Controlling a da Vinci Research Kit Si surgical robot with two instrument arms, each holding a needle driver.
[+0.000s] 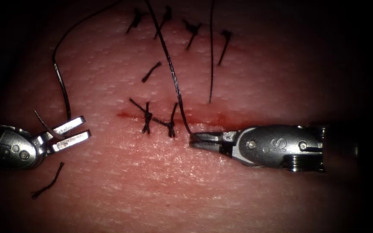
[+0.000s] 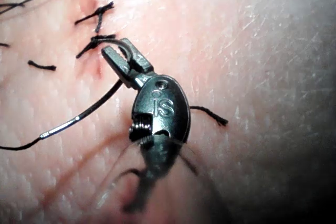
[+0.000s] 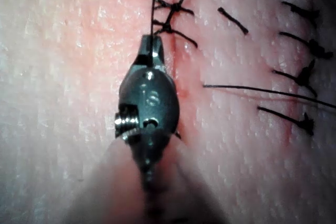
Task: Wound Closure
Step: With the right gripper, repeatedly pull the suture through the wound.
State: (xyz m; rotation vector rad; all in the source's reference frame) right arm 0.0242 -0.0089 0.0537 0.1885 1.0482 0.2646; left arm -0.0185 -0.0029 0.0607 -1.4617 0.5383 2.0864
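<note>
The tissue has a red cut running across it, with two knotted stitches at its left end. My right tool lies along the cut and is shut on the thread, which rises from its tips to the top edge; the right wrist view shows the same grip just beside the stitches. To the left of the stitches my left tool has its jaws open. A thin grey curved needle lies across the root of those jaws, out of the tissue. The needle's shaft climbs from the upper jaw to a second thread strand.
A row of several older knots crosses the far tissue. One thread strand drops into the tissue above the cut. Cut thread ends lie loose. Red fluid stains the cut line.
</note>
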